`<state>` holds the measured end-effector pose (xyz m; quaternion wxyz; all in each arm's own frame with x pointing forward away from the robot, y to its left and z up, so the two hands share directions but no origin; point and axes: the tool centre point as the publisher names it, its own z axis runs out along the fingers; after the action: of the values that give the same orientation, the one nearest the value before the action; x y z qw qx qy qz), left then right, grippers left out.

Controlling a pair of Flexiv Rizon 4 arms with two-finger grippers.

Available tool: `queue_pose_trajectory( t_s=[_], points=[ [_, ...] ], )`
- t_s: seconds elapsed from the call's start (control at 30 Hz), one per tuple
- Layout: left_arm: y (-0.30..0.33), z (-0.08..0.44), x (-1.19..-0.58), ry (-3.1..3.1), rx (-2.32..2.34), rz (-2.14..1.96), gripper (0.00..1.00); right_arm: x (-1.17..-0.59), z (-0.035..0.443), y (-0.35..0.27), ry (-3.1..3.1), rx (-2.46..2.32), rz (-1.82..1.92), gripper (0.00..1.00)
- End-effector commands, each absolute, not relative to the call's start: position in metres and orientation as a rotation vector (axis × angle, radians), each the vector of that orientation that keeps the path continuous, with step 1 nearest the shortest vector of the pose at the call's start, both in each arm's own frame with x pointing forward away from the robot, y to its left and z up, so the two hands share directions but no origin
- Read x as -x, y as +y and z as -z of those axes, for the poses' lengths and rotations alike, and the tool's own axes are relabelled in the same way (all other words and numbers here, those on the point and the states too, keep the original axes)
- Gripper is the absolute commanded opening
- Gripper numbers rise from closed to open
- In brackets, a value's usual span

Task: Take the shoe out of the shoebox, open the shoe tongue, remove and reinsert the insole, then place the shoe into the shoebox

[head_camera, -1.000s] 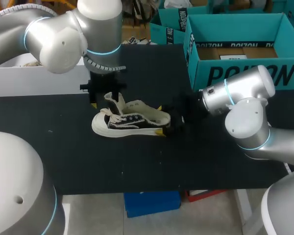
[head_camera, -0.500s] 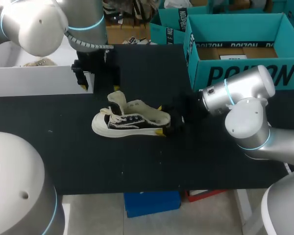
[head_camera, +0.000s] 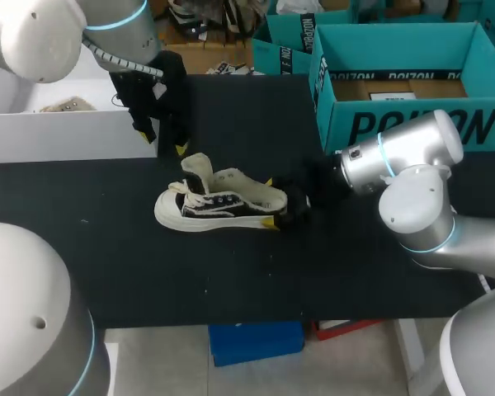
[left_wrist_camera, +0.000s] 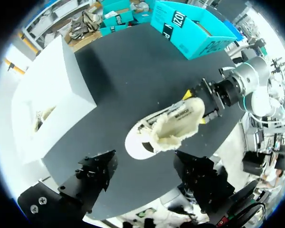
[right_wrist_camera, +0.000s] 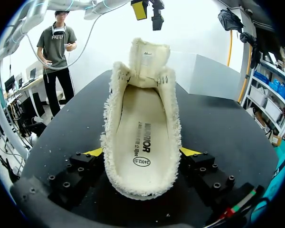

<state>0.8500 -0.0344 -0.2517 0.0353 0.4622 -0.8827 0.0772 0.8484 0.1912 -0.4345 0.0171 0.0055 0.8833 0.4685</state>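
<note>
You have the shoe (head_camera: 219, 202) out on the table (head_camera: 256, 272), lying on its sole near the middle, and your right hand (right_wrist_camera: 141, 159) is closed on its heel from both sides. The tongue (right_wrist_camera: 147, 57) stands up and open, and the insole (right_wrist_camera: 141, 128) lies flat inside, so I judge the step in hand is taking the insole out. Your left hand (head_camera: 158, 140) hangs open and empty above the table, just past the toe. The next move probably asks this hand to come down into the mouth of the shoe and pinch the edge of the insole. There is free table on the near side of the shoe. The white box (head_camera: 66, 136) is close beside the left hand, and the teal shoebox (head_camera: 412, 124) stands behind the right arm.
</note>
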Motion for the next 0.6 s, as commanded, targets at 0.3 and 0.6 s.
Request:
queue_pose_trajectory(
  t_s=[0.3,0.6],
  points=[
    [-0.054,0.247,-0.839,-2.947,-0.419,-0.176,0.00,-0.849,0.438,0.191,2.746,-0.020,-1.454,0.00],
    [-0.066,0.243,-0.830,-2.915,-0.124,-0.147,0.00,-0.849,0.438,0.191,2.746,-0.020,-1.454,0.00]
  ],
)
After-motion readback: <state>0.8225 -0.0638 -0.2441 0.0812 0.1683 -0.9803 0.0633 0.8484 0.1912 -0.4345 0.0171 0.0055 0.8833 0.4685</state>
